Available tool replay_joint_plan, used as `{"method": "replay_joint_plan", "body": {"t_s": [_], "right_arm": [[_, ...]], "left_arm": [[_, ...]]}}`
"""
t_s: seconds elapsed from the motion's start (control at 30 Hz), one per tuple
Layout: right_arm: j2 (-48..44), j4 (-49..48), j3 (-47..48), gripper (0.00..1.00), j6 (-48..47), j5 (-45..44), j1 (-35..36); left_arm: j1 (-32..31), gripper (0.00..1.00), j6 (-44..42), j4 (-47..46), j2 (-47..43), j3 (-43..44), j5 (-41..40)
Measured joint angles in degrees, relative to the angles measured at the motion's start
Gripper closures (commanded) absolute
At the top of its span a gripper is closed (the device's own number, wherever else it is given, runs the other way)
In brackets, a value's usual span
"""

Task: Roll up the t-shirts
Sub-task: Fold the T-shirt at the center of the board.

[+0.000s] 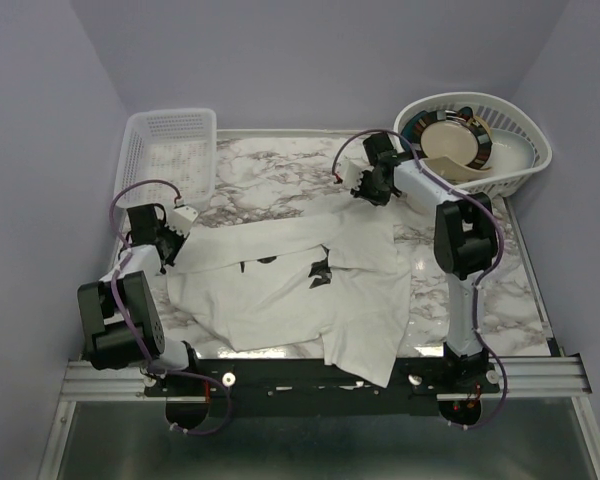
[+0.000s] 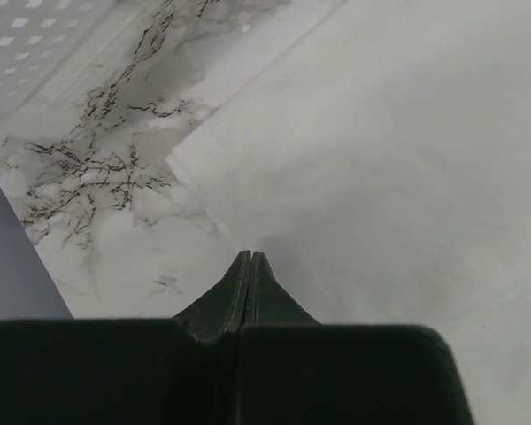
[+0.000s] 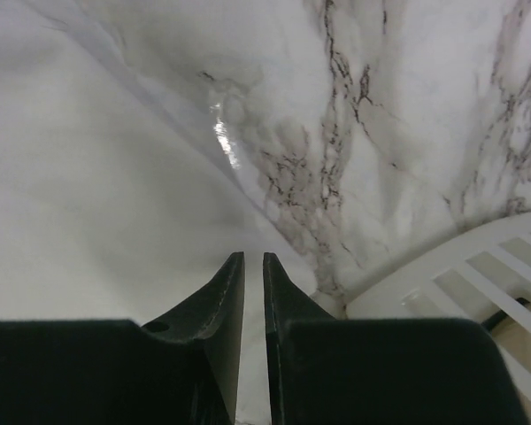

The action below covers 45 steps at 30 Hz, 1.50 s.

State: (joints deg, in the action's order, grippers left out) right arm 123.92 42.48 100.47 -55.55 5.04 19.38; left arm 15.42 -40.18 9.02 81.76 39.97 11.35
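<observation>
One white t-shirt [image 1: 300,300] with black marks on its chest lies spread over the marble table [image 1: 280,160]; its lower corner hangs over the front edge. My left gripper [image 1: 173,252] is at the shirt's far left corner. In the left wrist view its tips [image 2: 250,256] are pressed together right on the hem of the cloth [image 2: 380,159]. My right gripper [image 1: 363,194] hovers at the shirt's far right corner. In the right wrist view its fingers [image 3: 253,258] stand a narrow gap apart over the white cloth [image 3: 88,177], pinching nothing that I can see.
A white lattice basket [image 1: 170,150] stands at the back left, close behind the left gripper, and shows in the left wrist view's corner [image 2: 26,35]. A round white basket [image 1: 525,150] holding dishes sits at the back right, its rim [image 3: 442,274] near the right gripper.
</observation>
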Motion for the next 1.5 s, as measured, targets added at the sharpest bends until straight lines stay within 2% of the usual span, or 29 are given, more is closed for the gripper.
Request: {"method": "replay_joint_plan", "body": {"t_s": [0.3, 0.67, 0.8, 0.87, 0.97, 1.03, 1.23, 1.5], "right_arm": [[2.25, -5.09, 0.04, 0.78, -5.70, -6.73, -0.02], [7.45, -3.58, 6.64, 0.78, -7.52, -8.66, -0.02], [7.08, -2.99, 7.91, 0.79, -6.97, -8.55, 0.00], [6.05, -2.36, 7.69, 0.81, -6.82, -8.31, 0.00], [3.39, -1.64, 5.49, 0.83, -7.06, -7.17, 0.00], [1.16, -0.04, 3.56, 0.84, -7.80, -5.84, 0.00], [0.28, 4.83, 1.51, 0.85, -11.96, -4.35, 0.00], [5.31, 8.28, 3.67, 0.86, -14.56, -6.32, 0.00]], "left_arm": [[0.00, 1.00, -6.40, -6.01, 6.10, -0.04, -2.91], [0.48, 1.00, -9.35, -6.99, 9.53, 3.28, -3.63], [2.49, 1.00, -8.00, -1.57, 6.21, 5.92, -2.95], [3.15, 1.00, -7.72, 0.72, 1.84, 6.58, -1.22], [2.36, 1.00, -7.56, 2.56, -4.74, 6.64, 2.64], [1.16, 1.00, -7.54, 3.50, -5.14, 6.73, 4.00], [-2.60, 1.00, -8.04, 5.03, 2.99, 5.73, 5.11], [-2.78, 1.00, -12.22, 1.62, 11.28, 7.74, 3.76]]}}
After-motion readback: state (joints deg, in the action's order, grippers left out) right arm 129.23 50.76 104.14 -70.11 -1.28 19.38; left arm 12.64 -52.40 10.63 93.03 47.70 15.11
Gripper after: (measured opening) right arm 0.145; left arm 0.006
